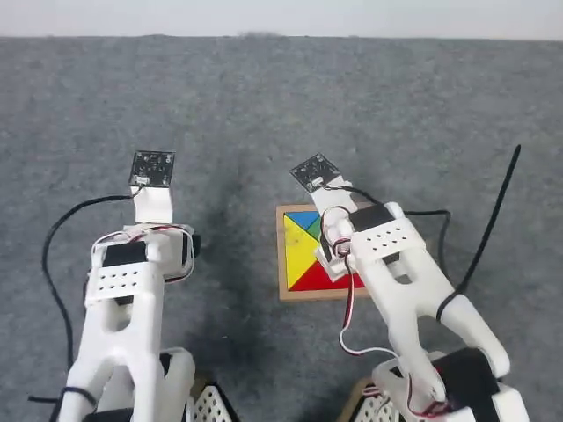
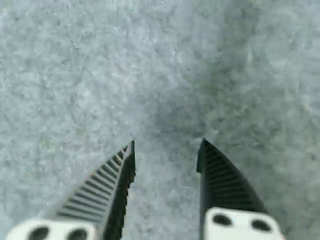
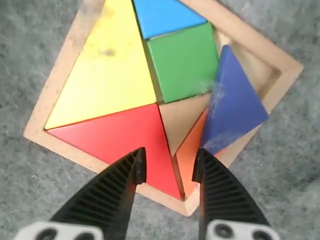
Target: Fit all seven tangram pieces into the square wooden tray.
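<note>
The grey felt table (image 1: 264,105) is carrying both white arms, the left arm (image 1: 123,299) standing well apart from the square wooden tray (image 3: 55,75), the right arm (image 1: 413,281) leaning over it. Inside the tray, the yellow triangle (image 3: 110,75) and red triangle (image 3: 125,135) are lying flat and touching. The dark blue triangle (image 3: 232,107) is sitting crooked, overlapping the orange piece (image 3: 190,150). The green square (image 3: 182,62) and light blue triangle (image 3: 165,15) are lying seated. The right gripper (image 3: 169,162) is hovering moderately spread, gripping nothing, above the tray's edge. The left gripper (image 2: 166,147) is hanging likewise parted and empty above bare felt.
</note>
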Tool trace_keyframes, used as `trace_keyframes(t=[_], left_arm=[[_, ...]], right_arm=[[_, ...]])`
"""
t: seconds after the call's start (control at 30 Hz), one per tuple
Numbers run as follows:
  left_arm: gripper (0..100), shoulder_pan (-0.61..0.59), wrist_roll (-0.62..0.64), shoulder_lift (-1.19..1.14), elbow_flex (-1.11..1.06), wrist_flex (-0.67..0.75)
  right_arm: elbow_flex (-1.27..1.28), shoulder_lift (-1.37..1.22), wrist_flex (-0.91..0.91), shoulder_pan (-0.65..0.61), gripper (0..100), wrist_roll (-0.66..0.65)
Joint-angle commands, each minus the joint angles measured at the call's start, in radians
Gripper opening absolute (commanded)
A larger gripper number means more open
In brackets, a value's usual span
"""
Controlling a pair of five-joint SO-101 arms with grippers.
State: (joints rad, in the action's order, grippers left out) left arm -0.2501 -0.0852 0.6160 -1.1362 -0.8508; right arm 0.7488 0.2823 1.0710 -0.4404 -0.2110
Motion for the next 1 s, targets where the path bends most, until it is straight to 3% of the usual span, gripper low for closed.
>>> trace_keyframes(t=[0.0, 0.2, 0.67, 0.97], left_arm=[[20, 0.028, -0.011, 0.031, 0.005, 0.021], [20, 0.026, -0.011, 0.028, 0.005, 0.021], [20, 0.026, -0.011, 0.032, -0.002, 0.02], [20, 0.029, -0.011, 0.034, -0.007, 0.02]], right_arm=[[-0.005, -0.001, -0.016, 0.01, 15.8, -0.017], [-0.005, -0.004, -0.025, 0.082, 15.8, -0.023], [-0.049, -0.157, -0.068, 0.094, 15.8, -0.072], [-0.12, -0.189, -0.068, 0.205, 15.8, -0.104]])
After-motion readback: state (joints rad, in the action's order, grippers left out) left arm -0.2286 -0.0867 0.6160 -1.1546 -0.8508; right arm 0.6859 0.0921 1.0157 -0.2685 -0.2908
